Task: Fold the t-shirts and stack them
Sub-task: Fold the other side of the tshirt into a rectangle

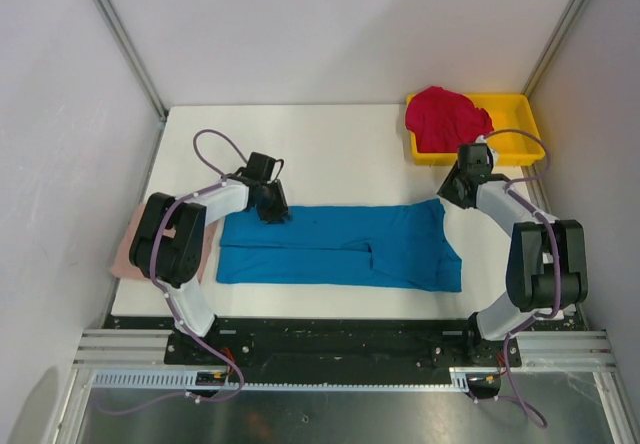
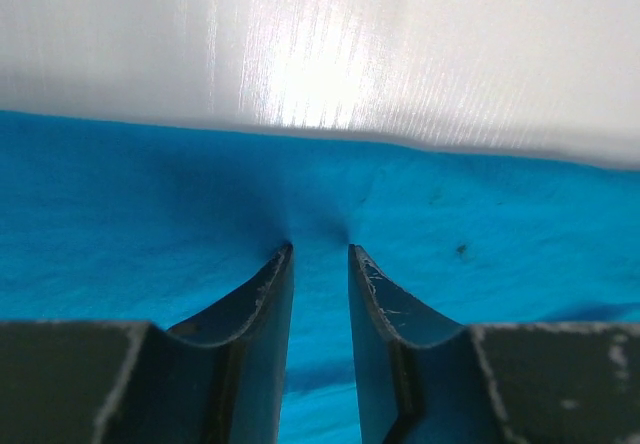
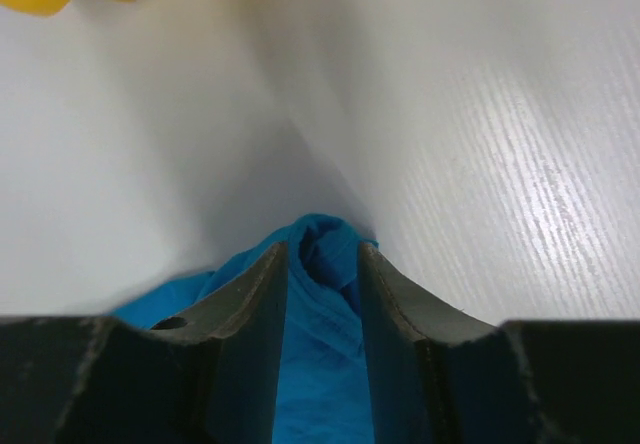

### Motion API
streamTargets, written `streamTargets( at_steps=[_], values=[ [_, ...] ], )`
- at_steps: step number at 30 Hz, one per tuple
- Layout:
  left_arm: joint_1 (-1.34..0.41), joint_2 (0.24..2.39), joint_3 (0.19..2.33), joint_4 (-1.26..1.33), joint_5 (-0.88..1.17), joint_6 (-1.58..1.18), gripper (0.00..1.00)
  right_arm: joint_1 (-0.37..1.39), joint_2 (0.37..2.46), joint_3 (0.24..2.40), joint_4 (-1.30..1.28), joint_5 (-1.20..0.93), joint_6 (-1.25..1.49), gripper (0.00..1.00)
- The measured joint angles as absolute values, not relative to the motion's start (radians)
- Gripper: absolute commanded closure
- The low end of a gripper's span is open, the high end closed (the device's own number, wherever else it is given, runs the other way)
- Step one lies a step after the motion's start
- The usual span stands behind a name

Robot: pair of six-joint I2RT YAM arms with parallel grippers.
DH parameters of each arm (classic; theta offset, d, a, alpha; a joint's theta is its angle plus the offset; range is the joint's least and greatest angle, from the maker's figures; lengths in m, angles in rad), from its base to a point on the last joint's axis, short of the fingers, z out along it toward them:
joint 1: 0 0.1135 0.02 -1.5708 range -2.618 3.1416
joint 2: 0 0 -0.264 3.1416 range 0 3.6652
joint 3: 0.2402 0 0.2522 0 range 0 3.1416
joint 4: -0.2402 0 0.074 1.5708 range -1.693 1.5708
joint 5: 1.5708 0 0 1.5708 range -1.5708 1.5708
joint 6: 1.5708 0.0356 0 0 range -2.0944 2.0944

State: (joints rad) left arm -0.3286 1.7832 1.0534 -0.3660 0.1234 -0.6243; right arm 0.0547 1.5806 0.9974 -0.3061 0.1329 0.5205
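Left jaws are part open over the blue t-shirt (image 1: 330, 246) farthest from the yellow tray (image 1: 522, 144), right jaws are open above its tray-side corner: neither end held, probably before one even fold.

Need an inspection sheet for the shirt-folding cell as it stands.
Surface: white table, no marks seen.
Job's things: blue shirt laid out flat along the front; red shirt bunched in the yellow tray; pink shirt at the table's left edge.
Clutter: nothing seen.
Grippers: left gripper and right gripper both part open, pinching nothing.
Cables: purple cable loops by each gripper, off the cloth.
Surroundings: white walls, metal frame.
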Motion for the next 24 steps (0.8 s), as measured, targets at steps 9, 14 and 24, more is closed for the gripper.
streamTargets(
  at_steps=[9, 14, 24],
  values=[
    [-0.325, 1.785, 1.053, -0.366, 0.121, -0.648, 0.66, 0.099, 1.613, 1.005, -0.299, 0.123, 0.519, 0.63],
    [-0.324, 1.786, 1.053, -0.366, 0.119, -0.656, 0.66, 0.104, 1.638, 1.005, -0.300, 0.123, 0.520, 0.75],
    [-0.323, 1.786, 1.053, -0.363, 0.115, -0.664, 0.65, 0.098, 1.639, 1.005, -0.320, 0.150, 0.535, 0.98]
  ],
)
